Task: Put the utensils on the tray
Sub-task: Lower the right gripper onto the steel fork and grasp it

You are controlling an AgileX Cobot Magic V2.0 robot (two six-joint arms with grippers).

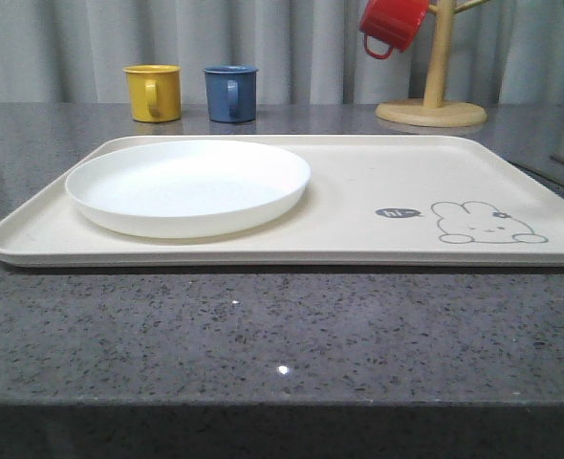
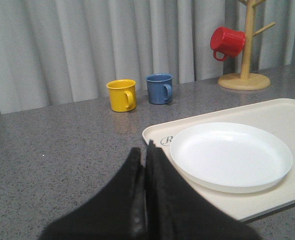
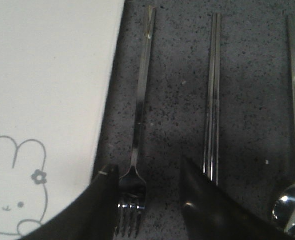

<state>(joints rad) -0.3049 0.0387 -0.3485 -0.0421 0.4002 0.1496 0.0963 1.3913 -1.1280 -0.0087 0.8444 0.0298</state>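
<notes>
The left gripper hangs above the grey speckled stone table, its black fingers pressed together on nothing, just beside the large cream rectangular tray. A round shallow white plate sits on the tray's left half. On the table just right of the tray lie a shiny steel four-tined fork, flat steel chopsticks and a steel spoon. The right gripper spreads wide, its fingers straddling the fork's head.

Polished steel fork, glossy plate, matt tray, speckled stone table
</notes>
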